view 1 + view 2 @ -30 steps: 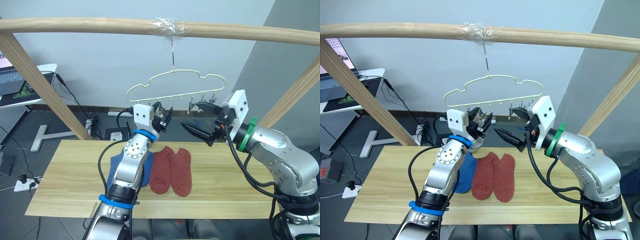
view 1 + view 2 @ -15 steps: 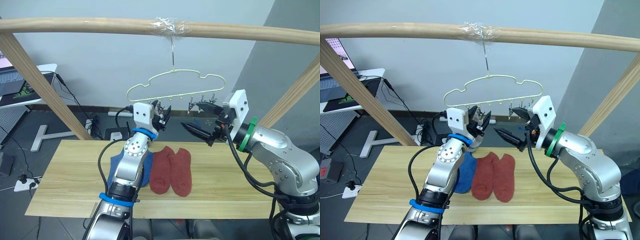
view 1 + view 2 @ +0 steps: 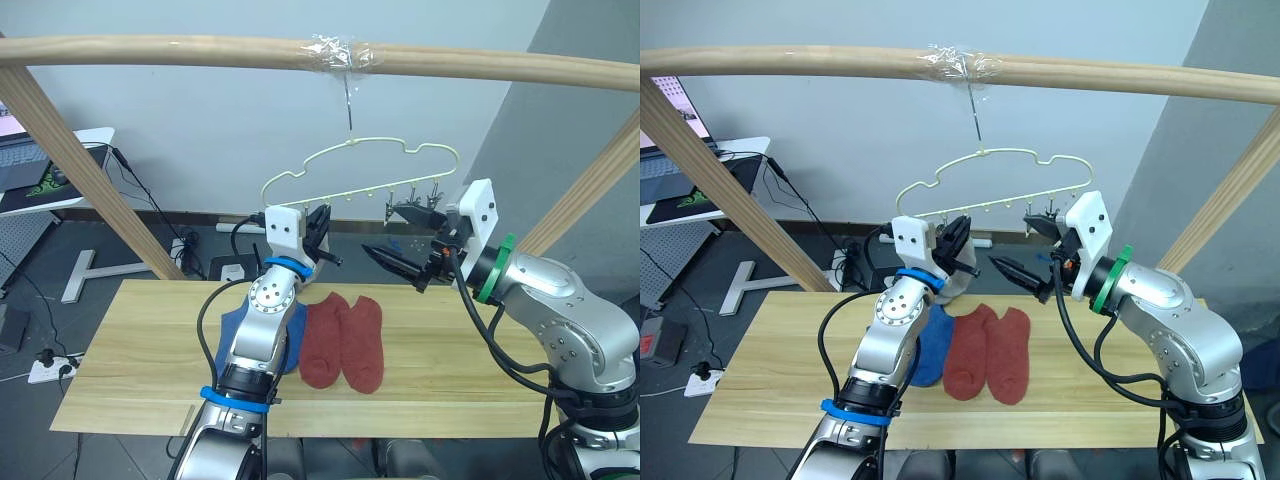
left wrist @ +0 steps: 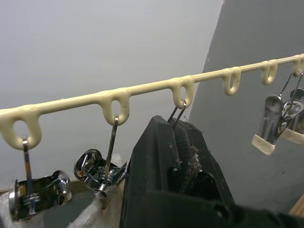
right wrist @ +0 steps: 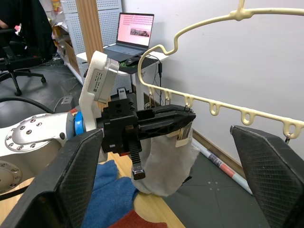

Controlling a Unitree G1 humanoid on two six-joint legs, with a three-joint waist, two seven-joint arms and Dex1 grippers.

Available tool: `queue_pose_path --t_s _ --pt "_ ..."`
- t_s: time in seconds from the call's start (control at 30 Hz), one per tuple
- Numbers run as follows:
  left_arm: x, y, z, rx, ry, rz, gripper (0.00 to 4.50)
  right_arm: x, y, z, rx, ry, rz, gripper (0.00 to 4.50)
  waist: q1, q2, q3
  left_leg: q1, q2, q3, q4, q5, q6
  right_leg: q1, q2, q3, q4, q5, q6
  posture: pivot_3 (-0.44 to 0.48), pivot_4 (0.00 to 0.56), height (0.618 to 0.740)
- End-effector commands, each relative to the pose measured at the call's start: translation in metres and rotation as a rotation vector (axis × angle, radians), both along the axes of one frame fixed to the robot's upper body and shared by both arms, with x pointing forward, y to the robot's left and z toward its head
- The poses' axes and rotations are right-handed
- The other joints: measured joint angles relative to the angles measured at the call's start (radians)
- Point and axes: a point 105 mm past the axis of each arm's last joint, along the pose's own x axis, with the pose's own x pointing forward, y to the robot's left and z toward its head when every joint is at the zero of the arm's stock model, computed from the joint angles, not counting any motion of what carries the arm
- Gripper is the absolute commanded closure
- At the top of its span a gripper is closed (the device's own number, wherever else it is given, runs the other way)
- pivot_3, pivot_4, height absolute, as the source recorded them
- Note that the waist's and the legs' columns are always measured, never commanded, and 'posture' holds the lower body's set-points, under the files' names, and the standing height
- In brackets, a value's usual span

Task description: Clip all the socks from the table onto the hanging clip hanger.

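Note:
The pale clip hanger point(image 4: 142, 88) hangs by its hook from the wooden bar point(image 3: 200, 50), tilted with its left end lower. My left gripper point(image 3: 321, 224) is raised to the hanger's lower rail and shut on one metal clip point(image 5: 183, 135). A light grey sock point(image 5: 166, 164) hangs just below that clip. My right gripper point(image 3: 402, 238) stands open a little to the right, level with the rail and holding nothing. On the table point(image 3: 130, 350) lie two blue socks point(image 3: 232, 328) and two rust-red socks point(image 3: 322, 345) point(image 3: 363, 345), side by side under the arms.
Slanted wooden posts point(image 3: 70, 160) point(image 3: 590, 190) carry the bar on both sides. Other metal clips point(image 4: 270, 126) dangle along the rail. A desk with a laptop point(image 3: 22, 160) stands at the far left behind the table, and cables lie on the floor.
My left gripper has closed on a clip. The hanger has swung slightly right and tilted, its left end now lower. The right arm has stayed still.

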Motion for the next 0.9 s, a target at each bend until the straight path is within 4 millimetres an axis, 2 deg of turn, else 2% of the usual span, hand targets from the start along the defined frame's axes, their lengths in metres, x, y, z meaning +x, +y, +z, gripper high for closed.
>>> queue_pose_path --t_s 0.03,0.13,0.17,0.2,0.23,0.27,0.37,0.5,0.6,0.77,0.87,0.9 --pt "-0.001 -0.003 0.013 -0.023 -0.031 -0.023 4.49 0.003 -0.003 -0.014 -0.059 0.008 -0.045 0.00 0.000 0.000 0.000 0.000 0.000 0.000 0.000 0.000 0.000 0.000 0.000 0.000 0.000 0.000 0.000 0.066 0.131 0.740" --pt "0.000 0.003 0.013 -0.047 -0.004 -0.038 4.49 0.016 -0.011 -0.058 -0.165 0.100 -0.172 0.00 0.000 -0.001 0.000 0.000 0.000 0.000 0.000 0.000 0.000 0.000 0.000 0.000 0.000 0.000 0.000 0.069 0.132 0.740" --pt "0.001 0.004 0.013 -0.051 0.000 -0.043 4.49 0.019 -0.013 -0.066 -0.173 0.128 -0.202 0.00 0.000 -0.001 0.000 0.000 0.000 0.000 0.000 0.000 0.000 0.000 0.000 0.000 0.000 0.000 0.000 0.073 0.133 0.740" --pt "0.001 0.006 0.014 -0.054 0.005 -0.052 4.49 0.020 -0.010 -0.079 -0.192 0.145 -0.202 0.00 -0.001 -0.001 0.000 0.001 0.000 0.000 0.000 0.000 0.000 0.000 0.000 0.000 0.000 0.000 0.000 0.077 0.133 0.740" --pt "0.001 0.009 0.012 -0.054 0.015 -0.067 4.49 0.024 -0.005 -0.110 -0.203 0.229 -0.223 0.00 -0.001 -0.001 0.000 0.001 0.000 0.000 0.000 0.000 0.000 0.000 0.000 0.000 0.000 0.000 0.000 0.077 0.133 0.740" --pt "0.002 0.012 0.012 -0.054 0.023 -0.076 4.49 0.025 0.000 -0.131 -0.215 0.283 -0.231 0.00 -0.002 -0.002 -0.002 0.001 0.000 0.000 0.000 0.000 0.000 0.000 0.000 0.000 0.001 0.000 0.000 0.082 0.132 0.740" --pt "0.001 0.012 0.009 -0.049 0.042 -0.099 4.49 0.024 0.012 -0.170 -0.215 0.383 -0.244 0.00 -0.003 -0.004 -0.003 0.002 0.001 0.000 0.000 0.000 0.000 0.001 0.002 0.000 0.001 0.000 0.000 0.095 0.131 0.740" --pt "0.001 0.014 0.007 -0.043 0.048 -0.089 4.49 0.025 0.030 -0.198 -0.200 0.456 -0.259 0.00 0.000 -0.003 -0.003 0.001 0.001 0.000 0.000 0.000 0.000 0.000 0.001 0.000 0.001 0.000 0.000 0.107 0.136 0.740" --pt "-0.004 0.010 0.007 -0.044 0.044 -0.096 4.49 0.028 0.042 -0.218 -0.251 0.494 -0.272 0.00 -0.001 -0.003 -0.003 0.002 0.001 0.000 0.001 0.000 0.000 0.000 0.001 0.000 0.002 0.000 0.000 0.122 0.136 0.740" --pt "-0.008 0.008 0.005 -0.045 0.047 -0.097 4.49 0.026 0.030 -0.244 -0.357 0.535 -0.291 0.00 0.004 -0.003 -0.003 0.002 0.001 0.000 0.000 0.000 0.000 0.000 0.001 0.000 0.003 0.000 0.000 0.131 0.137 0.740" --pt "-0.009 0.008 0.002 -0.041 0.053 -0.095 4.50 0.023 0.020 -0.256 -0.432 0.528 -0.281 0.62 0.004 -0.003 -0.004 0.002 0.001 0.000 0.000 0.000 0.000 0.000 0.001 0.000 0.002 0.000 0.000 0.132 0.137 0.740" --pt "-0.009 0.008 0.002 -0.042 0.053 -0.095 4.50 0.021 0.016 -0.260 -0.462 0.515 -0.269 1.02 0.004 -0.003 -0.004 0.002 0.001 0.000 0.000 0.000 0.000 0.000 0.001 0.000 0.003 0.000 0.000 0.132 0.137 0.740"
